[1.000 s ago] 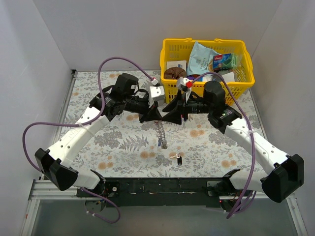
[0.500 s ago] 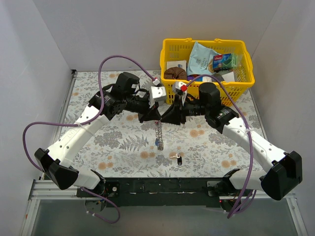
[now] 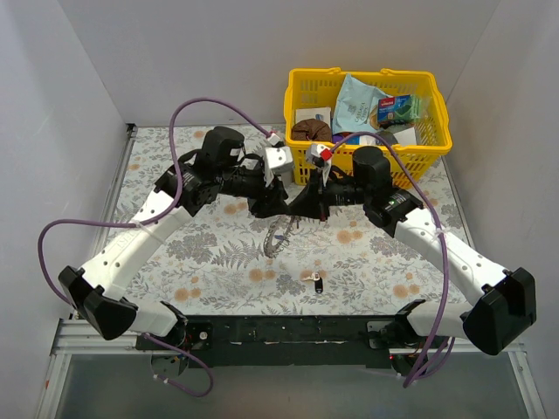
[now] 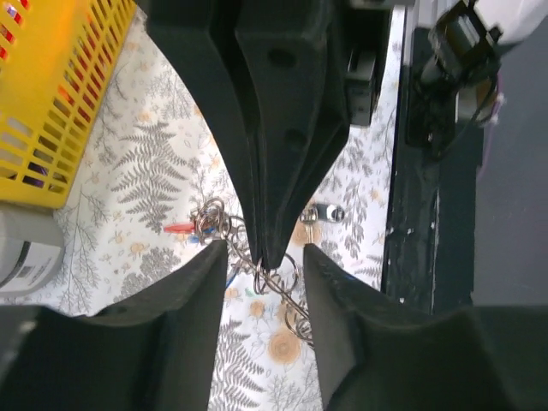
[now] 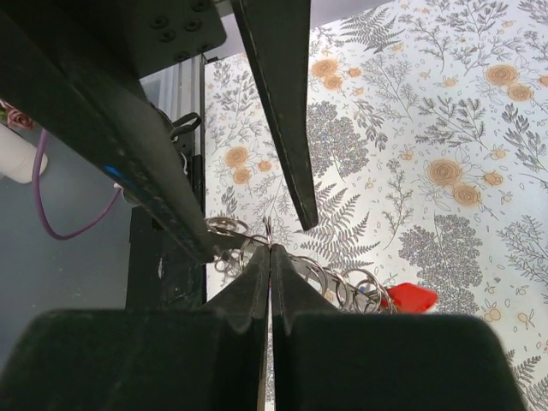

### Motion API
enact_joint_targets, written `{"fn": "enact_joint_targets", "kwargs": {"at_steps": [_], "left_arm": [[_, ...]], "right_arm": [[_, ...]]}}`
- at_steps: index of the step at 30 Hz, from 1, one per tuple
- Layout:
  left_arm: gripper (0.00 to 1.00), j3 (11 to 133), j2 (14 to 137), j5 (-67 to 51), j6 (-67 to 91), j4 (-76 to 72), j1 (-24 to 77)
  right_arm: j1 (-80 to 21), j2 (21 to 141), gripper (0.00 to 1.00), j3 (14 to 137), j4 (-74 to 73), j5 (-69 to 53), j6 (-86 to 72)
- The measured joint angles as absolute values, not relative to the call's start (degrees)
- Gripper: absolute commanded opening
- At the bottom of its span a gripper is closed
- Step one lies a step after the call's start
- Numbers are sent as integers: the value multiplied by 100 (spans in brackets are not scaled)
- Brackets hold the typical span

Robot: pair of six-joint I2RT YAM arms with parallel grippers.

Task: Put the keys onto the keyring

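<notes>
Right claw [image 5: 271, 250] clenched, fingertips pressed flat together on one loop of the keyring [image 5: 330, 281]. Left claw [image 4: 265, 251] released: its fingers [image 4: 184, 300] straddle the right claw's tip, one on each side. Can't tell whether they touch the ring. Both claws meet mid-surface, on the near side of the yellow basket [image 3: 428, 140]. Keyring hangs from the pinch point as a limp strand of small rings over the floral surface [image 3: 218, 262]. Can't tell whether its low end touches down. Red tag [image 5: 411, 297] sits on the strand. One loose key [image 3: 316, 281] lies flat on the surface, apart from the ring, toward the near edge.
</notes>
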State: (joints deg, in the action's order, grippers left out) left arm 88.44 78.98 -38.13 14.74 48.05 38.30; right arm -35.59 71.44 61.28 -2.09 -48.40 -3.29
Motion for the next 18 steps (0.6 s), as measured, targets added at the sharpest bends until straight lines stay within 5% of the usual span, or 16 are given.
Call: {"fn": "enact_joint_targets", "kwargs": {"at_steps": [2, 6, 18], "left_arm": [[58, 8733, 7778, -3907, 1747, 4499, 3769], [65, 8169, 7310, -4241, 2410, 3564, 3293], [54, 5850, 5854, -5798, 4536, -19, 2252]], "right_arm": [[-3559, 7146, 1, 6117, -128, -4829, -416], [-3559, 7100, 1, 5959, 298, -4821, -692], [-3559, 6410, 1, 5050, 2250, -4613, -1861]]}}
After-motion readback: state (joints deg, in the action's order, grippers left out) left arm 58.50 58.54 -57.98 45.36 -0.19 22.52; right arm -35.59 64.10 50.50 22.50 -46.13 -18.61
